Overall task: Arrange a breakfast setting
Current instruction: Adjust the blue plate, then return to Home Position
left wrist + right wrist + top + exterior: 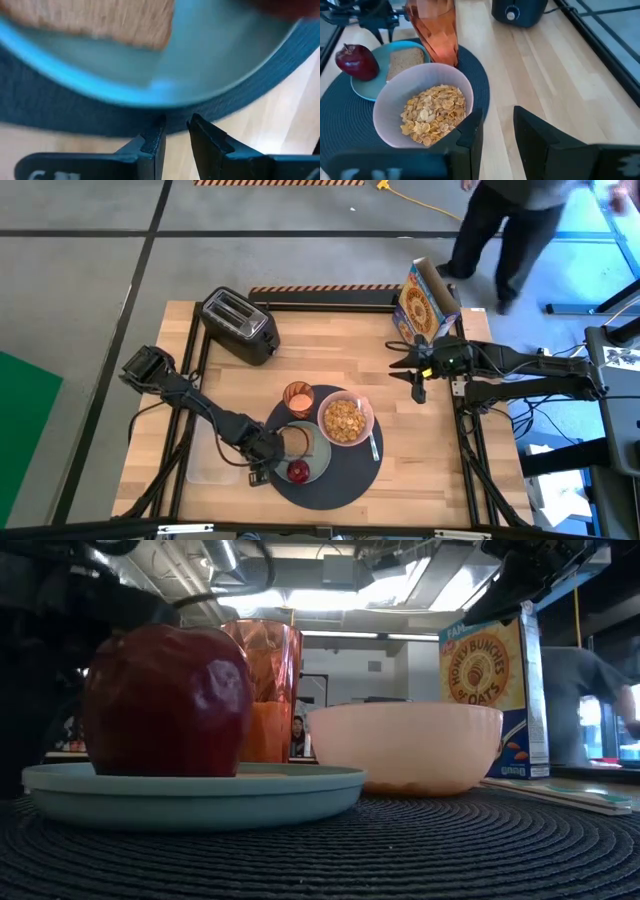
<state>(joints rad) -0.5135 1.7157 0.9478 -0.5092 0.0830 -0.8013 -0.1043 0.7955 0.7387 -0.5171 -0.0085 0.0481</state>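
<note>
The small red apple (pixel 165 700) looms closest in the low view, sitting on the pale green plate (pixel 190 795) beside a brown toast slice (pixel 405 61). The plate rests on the round dark grey woven mat (pixel 345 475), which also carries the translucent pink bowl (pixel 346 420) filled with cereal flakes, the orange ribbed cup (pixel 298 398) and the metal spoon (pixel 373 442). The setting looks essentially complete. The left hand (pixel 175 132) hovers at the plate's edge, fingers narrowly parted, gripping nothing. The right hand (pixel 418 370) waits over the wooden tabletop (pixel 330 340) near the yellow cereal box (pixel 425 305), slightly open and empty.
</note>
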